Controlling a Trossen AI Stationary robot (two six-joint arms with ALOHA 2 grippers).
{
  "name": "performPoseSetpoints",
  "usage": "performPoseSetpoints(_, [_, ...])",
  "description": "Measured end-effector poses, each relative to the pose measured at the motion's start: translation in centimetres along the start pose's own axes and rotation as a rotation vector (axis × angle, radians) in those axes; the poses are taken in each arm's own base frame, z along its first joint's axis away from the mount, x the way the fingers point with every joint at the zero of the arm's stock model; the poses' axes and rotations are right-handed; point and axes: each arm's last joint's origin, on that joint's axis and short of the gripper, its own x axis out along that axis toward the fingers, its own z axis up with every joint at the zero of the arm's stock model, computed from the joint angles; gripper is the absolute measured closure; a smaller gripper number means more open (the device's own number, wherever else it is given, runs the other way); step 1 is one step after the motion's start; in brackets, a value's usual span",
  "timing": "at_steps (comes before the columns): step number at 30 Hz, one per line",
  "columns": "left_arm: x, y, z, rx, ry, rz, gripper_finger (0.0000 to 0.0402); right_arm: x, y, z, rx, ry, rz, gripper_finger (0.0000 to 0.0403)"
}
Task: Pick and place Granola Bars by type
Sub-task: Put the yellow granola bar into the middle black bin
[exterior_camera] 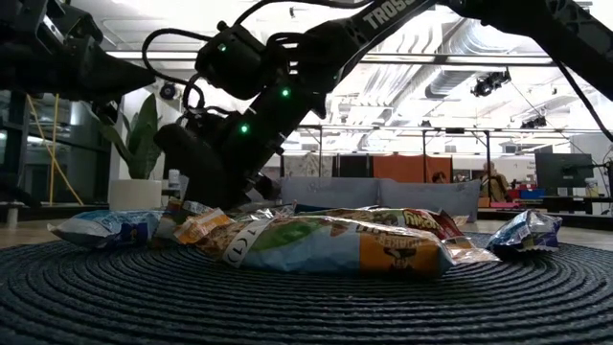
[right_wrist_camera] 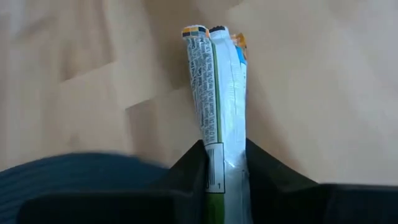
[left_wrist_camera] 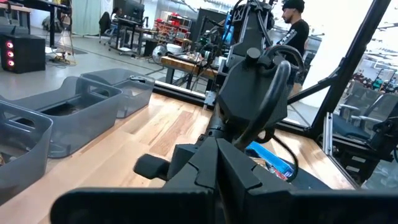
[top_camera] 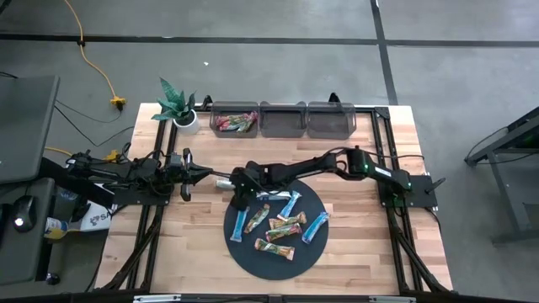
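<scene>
Three clear bins (top_camera: pixel 282 119) stand in a row at the tabletop's (top_camera: pixel 362 244) far edge; the leftmost holds red and green-brown bars (top_camera: pixel 235 124), and the other two look empty, though that is hard to judge. A potted plant (top_camera: pixel 177 104) stands beside them. Seven or so granola bars (top_camera: pixel 285 225) lie on the dark round mat (top_camera: pixel 253 257). The right gripper (top_camera: pixel 226 183), at the mat's far-left rim, has its jaws clenched on one white-and-green bar (right_wrist_camera: pixel 219 112). The left gripper (top_camera: pixel 205 172) hovers nearby; I cannot tell its jaws' state.
</scene>
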Motion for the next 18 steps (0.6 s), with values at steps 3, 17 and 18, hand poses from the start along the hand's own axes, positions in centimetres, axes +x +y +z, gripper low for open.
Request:
performPoseSetpoints(3, [0.0,0.0,0.0,0.0,0.0,-0.001,0.04,-0.9,0.0,0.4,0.035,0.042,0.065,0.0341])
performPoseSetpoints(17, [0.0,0.0,0.0,0.0,0.0,-0.001,0.04,-10.8,-4.3,7.8,0.3,0.14,0.619,0.0344])
performPoseSetpoints(18, [0.0,0.0,0.0,0.0,0.0,-0.001,0.04,-11.3,-4.5,8.1,0.31,0.158,0.667,0.0344])
